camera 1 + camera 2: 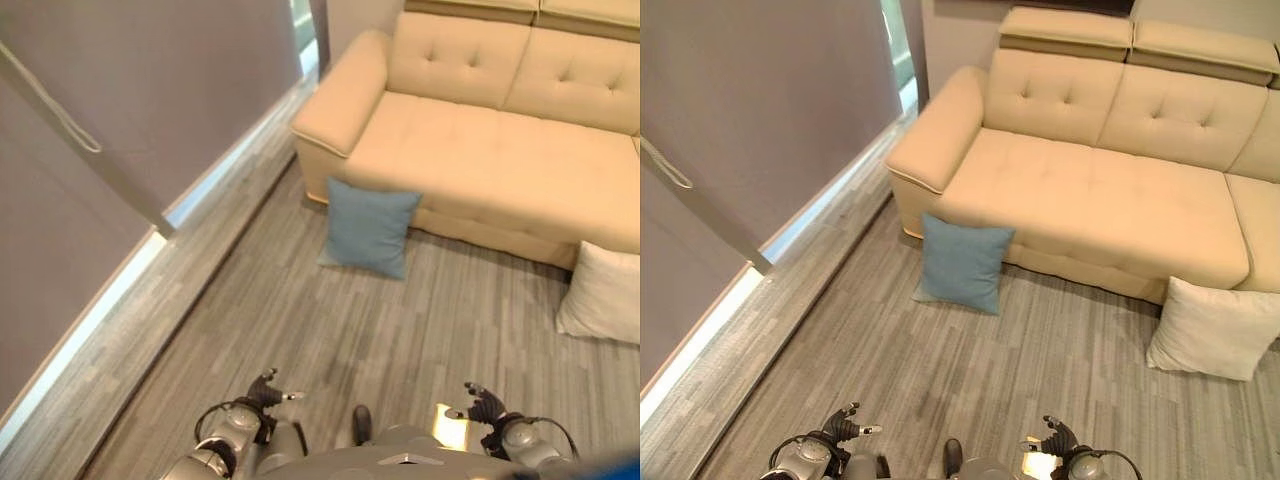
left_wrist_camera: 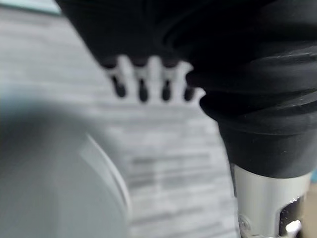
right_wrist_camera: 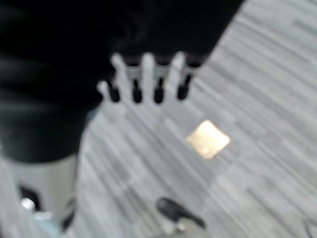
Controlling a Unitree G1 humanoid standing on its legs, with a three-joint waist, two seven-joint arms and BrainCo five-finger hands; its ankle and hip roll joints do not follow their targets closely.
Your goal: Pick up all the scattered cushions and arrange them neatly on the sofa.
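Observation:
A blue cushion (image 1: 368,226) leans upright against the front of the beige sofa (image 1: 480,150), near its left armrest. A white cushion (image 1: 1212,328) lies on the floor against the sofa's front, further right. My left hand (image 1: 266,392) hangs low at the bottom left and my right hand (image 1: 484,406) at the bottom right, both far from the cushions. In the wrist views the left hand's fingers (image 2: 142,87) and the right hand's fingers (image 3: 147,82) hang relaxed and hold nothing.
Grey plank floor (image 1: 330,330) stretches between me and the sofa. A lowered grey roller blind with light showing along its bottom edge runs along the left. A small brass plate (image 3: 208,139) is set in the floor near my right hand.

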